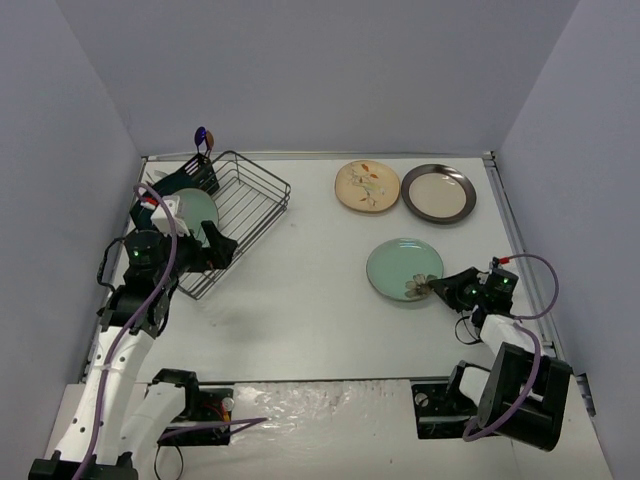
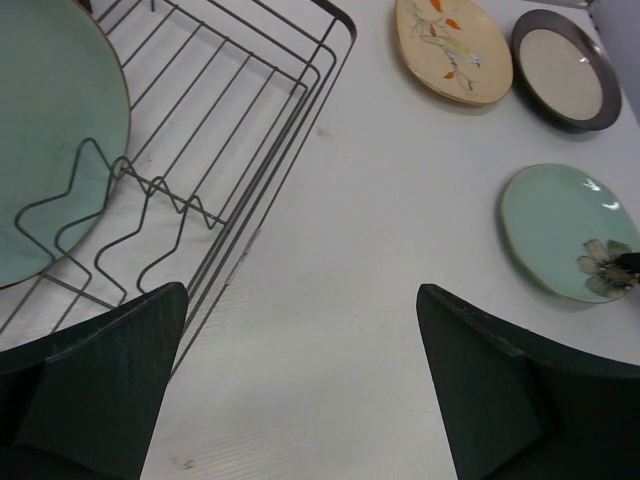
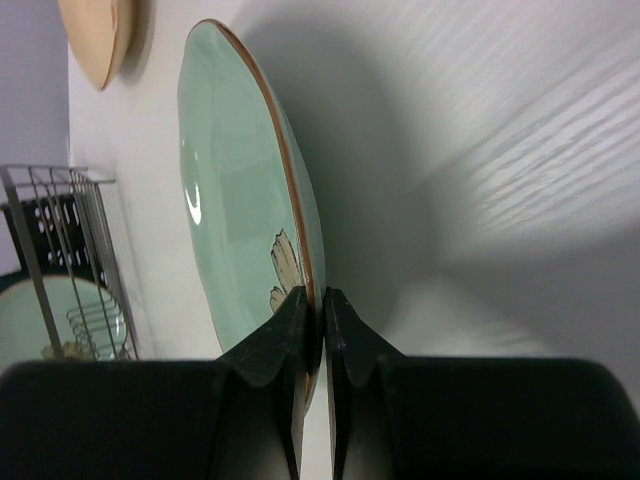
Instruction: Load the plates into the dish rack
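Pretty bare setup: a flat matte white counter (image 1: pixel 320 320) boxed in on three sides by plain pale lavender-grey panels, namely a back wall (image 1: pixel 320 70), a left wall (image 1: pixel 55 180) and a right wall (image 1: pixel 585 140). A thin silvery metal strip (image 1: pixel 512 225) runs along the counter's right edge. The near edge has a shiny, wrinkled white sheet (image 1: pixel 330 400). Light is soft and even, shadows faint. Up close the counter surface looks finely streaked.
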Tool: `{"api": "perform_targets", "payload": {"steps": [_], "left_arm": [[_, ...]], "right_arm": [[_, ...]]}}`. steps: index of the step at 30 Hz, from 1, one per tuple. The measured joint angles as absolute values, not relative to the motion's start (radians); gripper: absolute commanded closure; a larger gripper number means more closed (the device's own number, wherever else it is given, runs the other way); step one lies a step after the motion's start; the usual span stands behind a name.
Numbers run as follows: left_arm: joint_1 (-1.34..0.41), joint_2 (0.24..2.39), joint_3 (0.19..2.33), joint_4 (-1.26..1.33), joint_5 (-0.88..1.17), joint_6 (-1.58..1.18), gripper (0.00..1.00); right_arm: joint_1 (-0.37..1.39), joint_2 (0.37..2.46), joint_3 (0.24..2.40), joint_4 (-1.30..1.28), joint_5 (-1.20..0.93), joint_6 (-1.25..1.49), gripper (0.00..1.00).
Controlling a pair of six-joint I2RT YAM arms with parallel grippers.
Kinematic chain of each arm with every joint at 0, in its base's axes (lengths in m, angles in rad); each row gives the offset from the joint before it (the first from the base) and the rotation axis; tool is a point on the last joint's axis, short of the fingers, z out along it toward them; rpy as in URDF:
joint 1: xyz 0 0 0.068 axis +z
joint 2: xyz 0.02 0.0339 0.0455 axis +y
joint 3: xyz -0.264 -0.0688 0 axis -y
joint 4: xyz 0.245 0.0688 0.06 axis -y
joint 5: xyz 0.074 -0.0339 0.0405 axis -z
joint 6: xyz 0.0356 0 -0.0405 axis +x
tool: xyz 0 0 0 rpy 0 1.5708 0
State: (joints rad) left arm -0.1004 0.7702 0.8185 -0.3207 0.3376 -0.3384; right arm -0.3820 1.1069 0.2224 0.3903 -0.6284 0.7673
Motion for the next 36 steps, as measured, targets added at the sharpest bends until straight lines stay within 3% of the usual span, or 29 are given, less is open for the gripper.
{"api": "perform_targets", "payload": {"steps": [17, 27, 34, 36], "left_arm": [[-0.351, 0.918, 0.735, -0.030, 0.408, -0.711, 0.03], [-0.507, 1.143, 0.822, 0.096, 0.355, -0.779, 0.04], [-0.563, 1.239, 0.864, 0.175, 0.336, -0.828, 0.16], [-0.580, 1.248, 0.870, 0.193, 0.335, -0.840, 0.27]], "right_arm": [[-0.179, 1.133, 0.190, 0.877, -0.817, 1.017, 1.00], [-0.020, 1.134, 0.248, 1.083, -0.845, 1.192, 1.00], [0.057, 1.137, 0.280, 1.141, -0.847, 1.232, 1.00], [0.073, 1.142, 0.282, 1.148, -0.847, 1.234, 1.00]]}}
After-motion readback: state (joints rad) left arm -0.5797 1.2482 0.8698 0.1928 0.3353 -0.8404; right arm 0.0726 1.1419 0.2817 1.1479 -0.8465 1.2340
